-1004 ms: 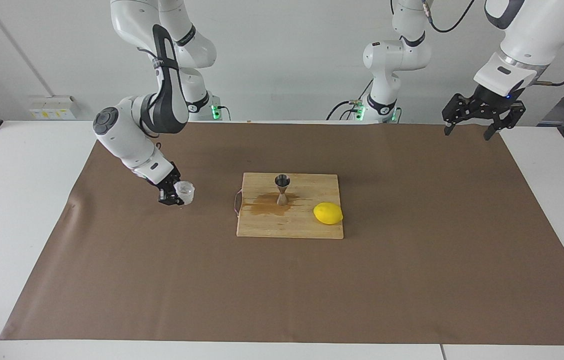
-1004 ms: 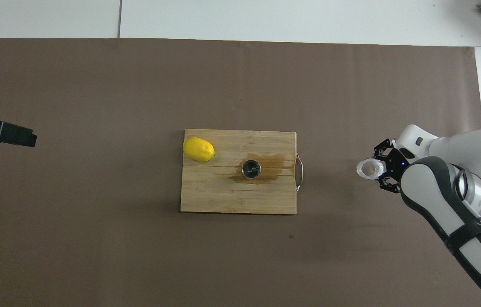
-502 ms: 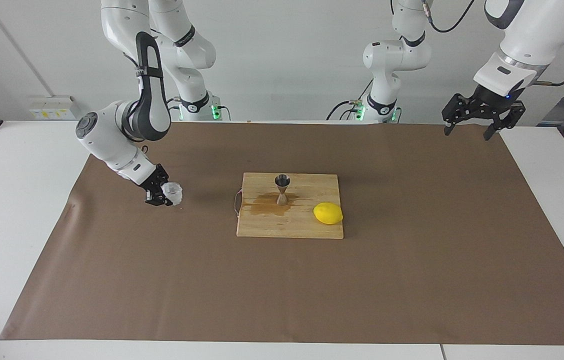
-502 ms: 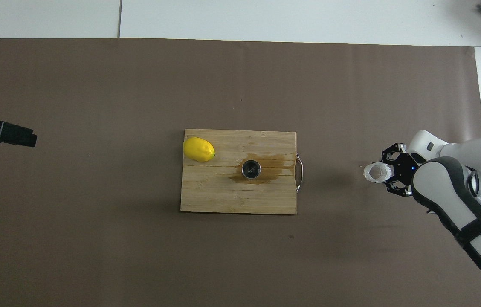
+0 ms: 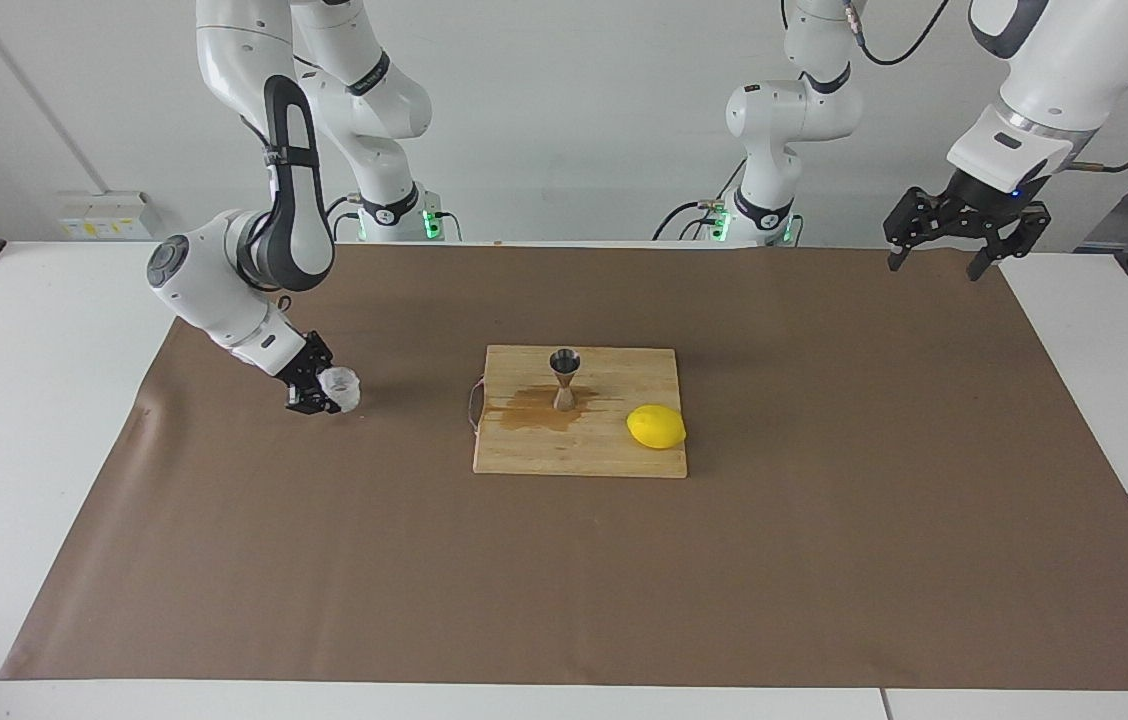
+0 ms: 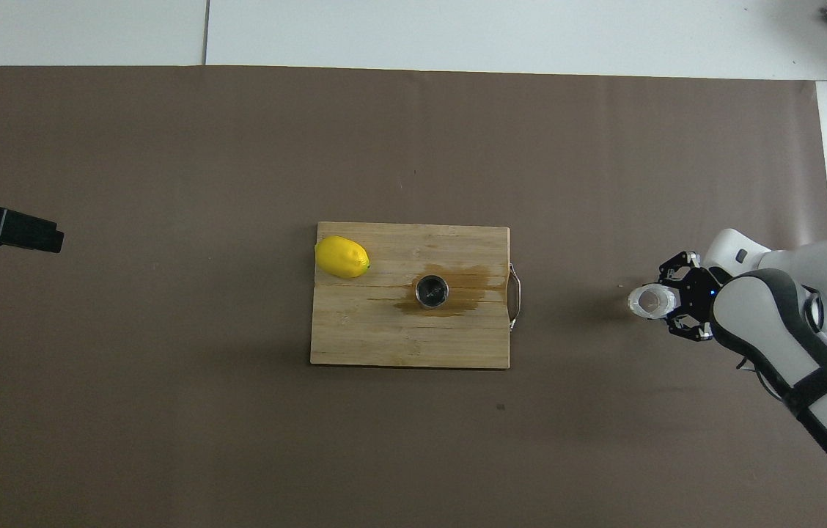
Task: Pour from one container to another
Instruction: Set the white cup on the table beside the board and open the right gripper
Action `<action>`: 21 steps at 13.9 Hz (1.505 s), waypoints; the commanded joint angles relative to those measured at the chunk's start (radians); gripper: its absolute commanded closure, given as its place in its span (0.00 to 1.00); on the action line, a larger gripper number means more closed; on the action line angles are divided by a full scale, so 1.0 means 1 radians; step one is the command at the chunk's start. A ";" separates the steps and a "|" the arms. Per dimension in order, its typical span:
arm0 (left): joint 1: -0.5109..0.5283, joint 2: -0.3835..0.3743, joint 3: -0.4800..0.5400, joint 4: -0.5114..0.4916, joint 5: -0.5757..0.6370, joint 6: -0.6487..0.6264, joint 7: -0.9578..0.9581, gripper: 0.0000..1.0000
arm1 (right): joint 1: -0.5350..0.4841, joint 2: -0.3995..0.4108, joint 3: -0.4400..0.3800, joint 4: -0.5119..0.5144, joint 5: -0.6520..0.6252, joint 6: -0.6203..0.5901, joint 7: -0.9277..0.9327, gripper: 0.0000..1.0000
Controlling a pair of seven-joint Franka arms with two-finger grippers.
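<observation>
Right gripper (image 5: 324,392) grips glass cup (image 5: 340,388); jigger (image 5: 564,378) stands upright.

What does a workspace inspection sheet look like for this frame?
Surface: brown mat over white table; brown wet patch on wooden board.
Job's things: glass cup in right gripper; steel jigger upright on the board, in the wet patch.
Clutter: lemon on the board.
Grippers: right gripper low over mat, toward right arm's end; left gripper open, waiting raised over mat's edge.
Cables: black cable by left arm.
Surroundings: wall sockets.
</observation>
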 commanded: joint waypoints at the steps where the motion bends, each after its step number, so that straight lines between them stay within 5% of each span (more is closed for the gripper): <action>1: -0.004 -0.008 0.001 -0.016 0.008 0.019 0.003 0.00 | -0.017 -0.004 0.012 -0.010 0.030 0.018 -0.045 0.39; 6: -0.004 -0.008 0.001 -0.016 0.008 0.019 0.003 0.00 | -0.017 -0.006 0.011 -0.010 0.027 0.005 -0.147 0.34; 8: -0.004 -0.008 0.001 -0.016 0.008 0.019 0.003 0.00 | -0.018 -0.004 0.011 -0.003 0.025 -0.008 -0.164 0.00; 14: -0.004 -0.008 0.001 -0.016 0.008 0.019 0.003 0.00 | -0.089 -0.056 0.008 0.039 0.019 -0.075 -0.148 0.00; 21: -0.004 -0.008 -0.001 -0.016 0.008 0.022 0.005 0.00 | -0.095 -0.110 0.009 0.091 0.010 -0.075 0.159 0.00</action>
